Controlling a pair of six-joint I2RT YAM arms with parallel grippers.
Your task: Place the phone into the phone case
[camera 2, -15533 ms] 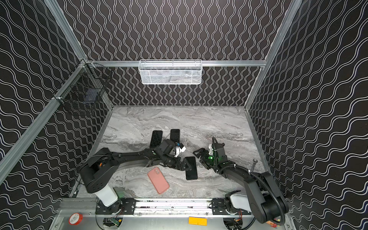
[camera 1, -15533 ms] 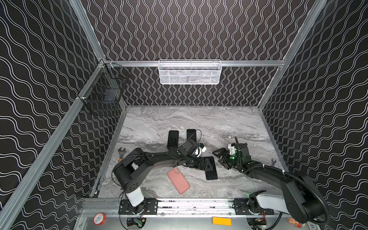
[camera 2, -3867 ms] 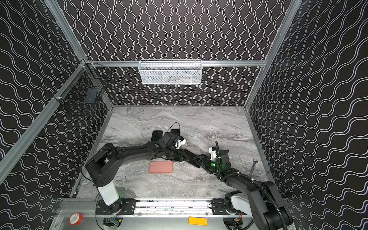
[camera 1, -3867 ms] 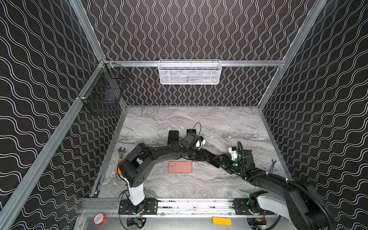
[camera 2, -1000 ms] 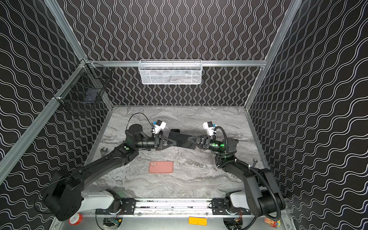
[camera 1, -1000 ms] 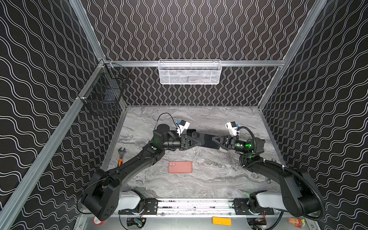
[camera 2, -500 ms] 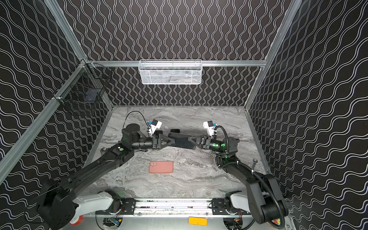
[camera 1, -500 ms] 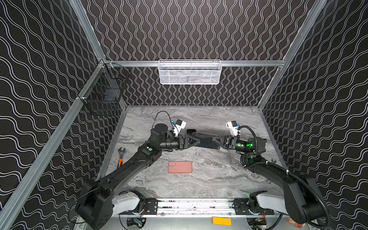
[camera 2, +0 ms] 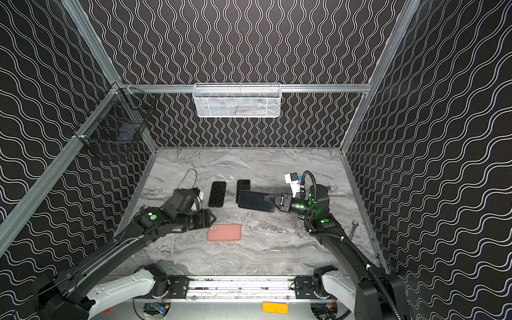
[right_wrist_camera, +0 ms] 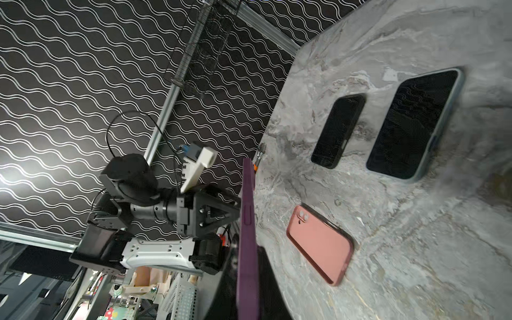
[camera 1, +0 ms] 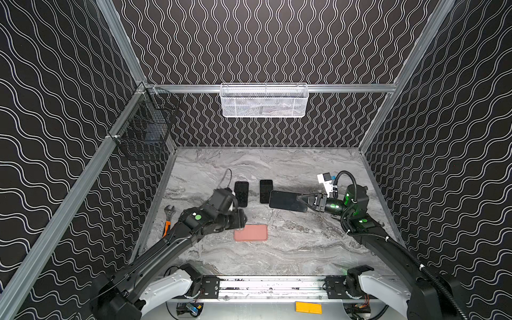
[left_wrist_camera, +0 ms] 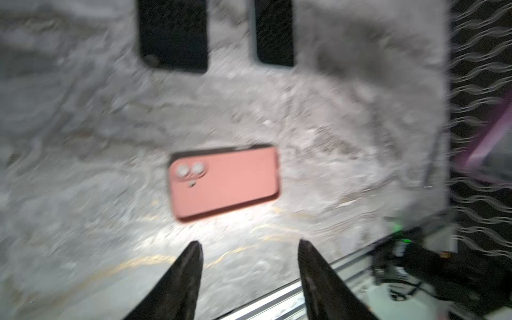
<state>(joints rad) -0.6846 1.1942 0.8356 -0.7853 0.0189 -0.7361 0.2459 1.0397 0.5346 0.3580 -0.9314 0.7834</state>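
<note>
A dark-screened phone with a purple edge hangs level above the marble table, and my right gripper is shut on its right end. The pink phone case lies flat on the table in front of it, open side up, with its camera holes toward the left. It also shows in the left wrist view and the right wrist view. My left gripper hovers low by the case's left end. Its fingers stand open with nothing between them.
Two black phones lie side by side on the table behind the case. A wrench lies by the left wall and another by the right. A white mesh basket and a black wire basket hang on the walls.
My left gripper let go of the phone's left end, opened and swung down and forward to the pink case. The right gripper has closed on the phone and lifted it.
</note>
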